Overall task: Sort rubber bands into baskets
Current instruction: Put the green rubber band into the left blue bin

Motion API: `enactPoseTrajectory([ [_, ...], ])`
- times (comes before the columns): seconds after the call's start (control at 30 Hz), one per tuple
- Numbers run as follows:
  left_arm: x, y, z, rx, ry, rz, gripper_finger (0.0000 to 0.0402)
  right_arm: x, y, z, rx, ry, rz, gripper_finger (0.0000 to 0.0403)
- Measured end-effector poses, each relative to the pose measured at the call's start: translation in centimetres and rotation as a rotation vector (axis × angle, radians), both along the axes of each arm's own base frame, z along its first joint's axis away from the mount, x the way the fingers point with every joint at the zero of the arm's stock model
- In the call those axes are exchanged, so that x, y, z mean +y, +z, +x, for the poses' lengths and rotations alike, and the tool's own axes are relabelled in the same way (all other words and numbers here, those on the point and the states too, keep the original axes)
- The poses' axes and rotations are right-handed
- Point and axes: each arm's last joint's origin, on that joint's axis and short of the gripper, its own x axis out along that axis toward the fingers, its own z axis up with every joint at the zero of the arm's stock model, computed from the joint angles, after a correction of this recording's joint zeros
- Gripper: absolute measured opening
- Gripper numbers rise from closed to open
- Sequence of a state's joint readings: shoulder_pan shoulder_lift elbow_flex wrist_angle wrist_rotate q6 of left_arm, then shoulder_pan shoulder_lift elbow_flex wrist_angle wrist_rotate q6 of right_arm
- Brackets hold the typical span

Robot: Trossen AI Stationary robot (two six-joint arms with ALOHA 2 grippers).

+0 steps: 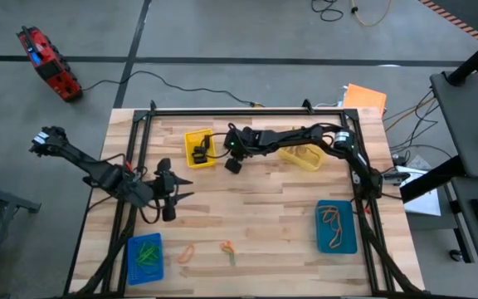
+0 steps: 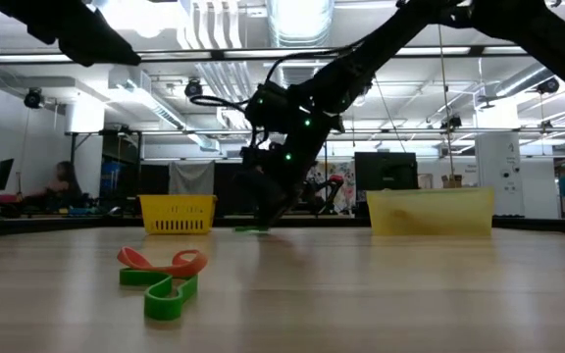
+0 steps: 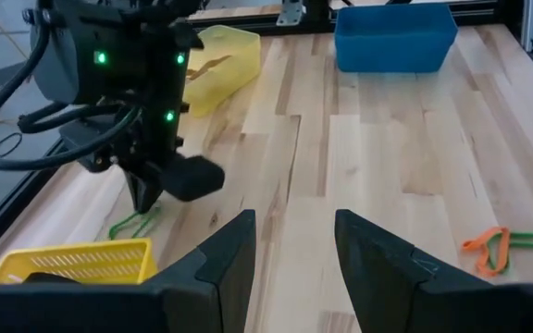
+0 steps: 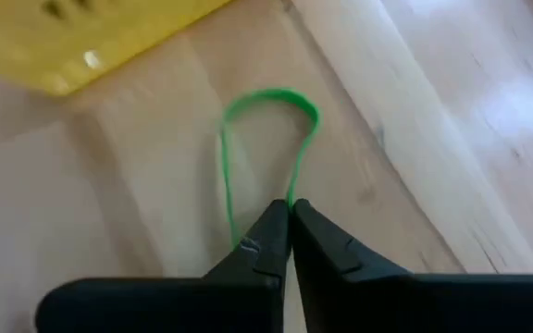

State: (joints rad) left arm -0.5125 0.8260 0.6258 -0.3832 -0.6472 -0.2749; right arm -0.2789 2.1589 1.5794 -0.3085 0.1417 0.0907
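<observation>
1. Right tool (image 4: 290,215) is down at the pale wooden worktop (image 1: 264,216), its two dark fingers pinched together on a thin green rubber band loop (image 4: 266,139) — that's a grip, the strand caught right at the tips.
2. The loop lies flat on the wood, fanning out ahead of the fingertips, with the bright yellow slotted plastic basket (image 1: 198,149) just beyond it.
3. From above, the right tool (image 1: 232,163) sits just beside that yellow basket, arm stretched across from the far right corner.
4. The pale translucent yellow basket (image 1: 301,156) lies behind the right tool, under the reaching arm, near but apart.
5. Left tool (image 1: 175,189) hangs over the worktop, well apart from the right one, fingers parted with nothing between them; its own camera shows the gap plainly (image 3: 294,268).
6. Past the left tool's fingers you can see the right tool and the green loop (image 3: 135,222) trailing on the wood beneath it.
7. An orange band tangled with a green band (image 2: 160,275) rests on the near part of the worktop, well clear of both tools.
8. Another orange loop (image 1: 186,253) lies alone, close to that pair.
9. Bright blue basket (image 1: 145,258) with green bands sits on the near side beyond the left tool.
10. Teal-blue basket (image 1: 337,226) holding orange bands sits near the right arm's base side.
</observation>
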Motion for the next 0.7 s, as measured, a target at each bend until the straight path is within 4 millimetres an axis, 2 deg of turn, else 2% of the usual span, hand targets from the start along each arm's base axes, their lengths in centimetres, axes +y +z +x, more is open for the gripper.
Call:
enactPoseTrajectory([
  [0.1,-0.1,-0.2,0.2,0.011,0.0,0.006,0.0135,1.3,1.4,0.1,-0.01,0.038,-0.018,0.0009],
  [0.23,-0.3,-0.6,0.6,0.031,0.006,0.008,0.0135,4.4,3.1,0.1,0.023,0.08,-0.09,0.0009],
  [0.37,-0.7,-1.2,1.2,0.052,0.009,0.013,0.0135,8.4,3.8,-0.4,0.07,0.128,-0.177,0.0009],
  [0.7,-2.1,-3.0,3.6,0.075,-0.003,0.014,0.0135,18.4,5.1,-2.9,-0.048,0.29,-0.251,0.0009],
])
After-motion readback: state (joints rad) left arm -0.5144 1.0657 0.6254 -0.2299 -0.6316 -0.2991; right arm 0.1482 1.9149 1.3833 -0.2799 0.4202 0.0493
